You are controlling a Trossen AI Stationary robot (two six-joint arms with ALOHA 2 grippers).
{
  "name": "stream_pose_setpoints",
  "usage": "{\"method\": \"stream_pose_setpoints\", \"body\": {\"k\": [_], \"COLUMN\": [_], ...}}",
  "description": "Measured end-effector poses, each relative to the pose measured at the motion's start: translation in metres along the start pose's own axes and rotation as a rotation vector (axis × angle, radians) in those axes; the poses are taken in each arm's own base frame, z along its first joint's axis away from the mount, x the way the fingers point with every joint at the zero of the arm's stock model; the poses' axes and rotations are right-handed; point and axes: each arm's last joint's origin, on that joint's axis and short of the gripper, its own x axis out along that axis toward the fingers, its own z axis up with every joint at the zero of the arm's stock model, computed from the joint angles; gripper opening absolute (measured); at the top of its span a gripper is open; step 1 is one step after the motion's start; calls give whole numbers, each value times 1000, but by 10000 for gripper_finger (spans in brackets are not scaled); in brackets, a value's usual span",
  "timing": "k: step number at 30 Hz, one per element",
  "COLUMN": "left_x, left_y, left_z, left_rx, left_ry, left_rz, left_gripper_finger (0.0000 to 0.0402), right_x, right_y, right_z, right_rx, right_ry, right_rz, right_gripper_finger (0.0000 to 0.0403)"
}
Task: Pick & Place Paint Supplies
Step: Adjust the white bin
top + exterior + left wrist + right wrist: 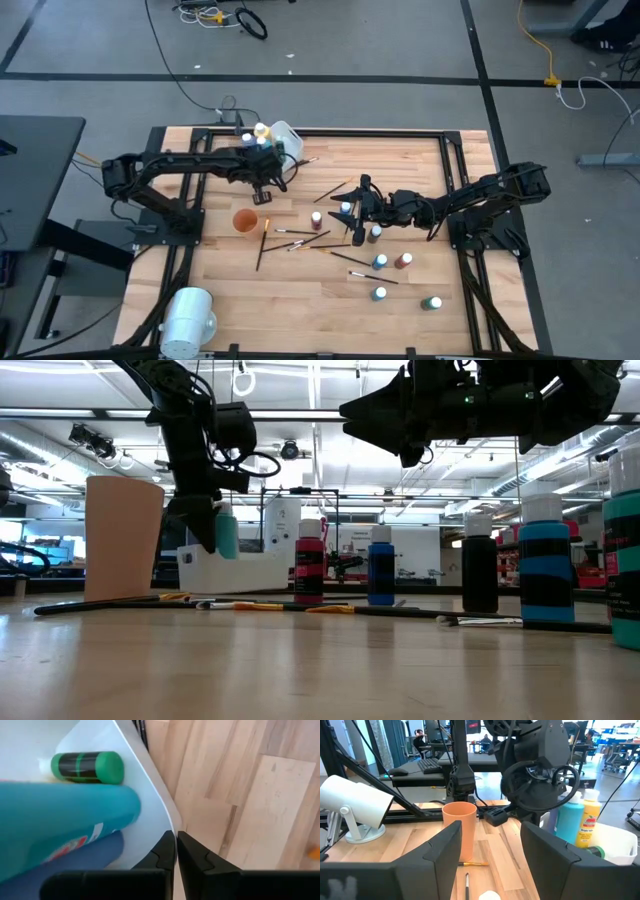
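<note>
— Bottles and brushes: where are they found?
— Most are scattered over the middle of the tabletop. Several white-capped bottles are stood upright in a loose group on the right half, with thin brushes laid flat among them and towards the orange cup. A few bottles are already seen in the white tub at the far edge: a teal bottle and a yellow bottle are stood up in it, and a green bottle is laid on its side.

— How is the left claw placed?
— It is held at the tub's near wall, above the tabletop. Its fingers are pressed together and the tub's wall is gripped between them. In the low view a teal bottle is seen close against that arm; whether it is touched cannot be told.

— And the right claw?
— It is hung over the middle of the tabletop, above the group of bottles, pointed towards the cup. Its jaws are spread wide and nothing is held between them. A white cap is seen directly below, between the two fingers.

— What else is on the tabletop?
— A large white cylinder is laid near the front left corner, well apart from the supplies.
</note>
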Motion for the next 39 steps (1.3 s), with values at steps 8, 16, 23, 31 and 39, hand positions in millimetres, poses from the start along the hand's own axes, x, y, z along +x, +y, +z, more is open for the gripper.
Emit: {"method": "stream_pose_setpoints", "body": {"k": [8, 16, 23, 31, 39], "left_x": [-11, -27, -44, -61, -71], "left_y": [-17, -33, -49, -62, -50], "left_z": [8, 19, 27, 36, 42], "left_rx": [8, 9, 47, 56, 110], "left_ry": [-14, -46, -74, -119, -122], "left_rz": [-63, -171, -167, -138, -20], "left_gripper_finger": [14, 11, 14, 12, 14], "right_x": [0, 0, 0, 0, 0], "right_y": [0, 0, 0, 0, 0], "right_z": [0, -1, -1, -1, -1], "right_rx": [0, -3, -3, -3, -3], "right_ry": [0, 12, 15, 15, 15], "right_rz": [0, 1, 1, 1, 1], "right_gripper_finger": [205, 205, 205, 205, 205]}}
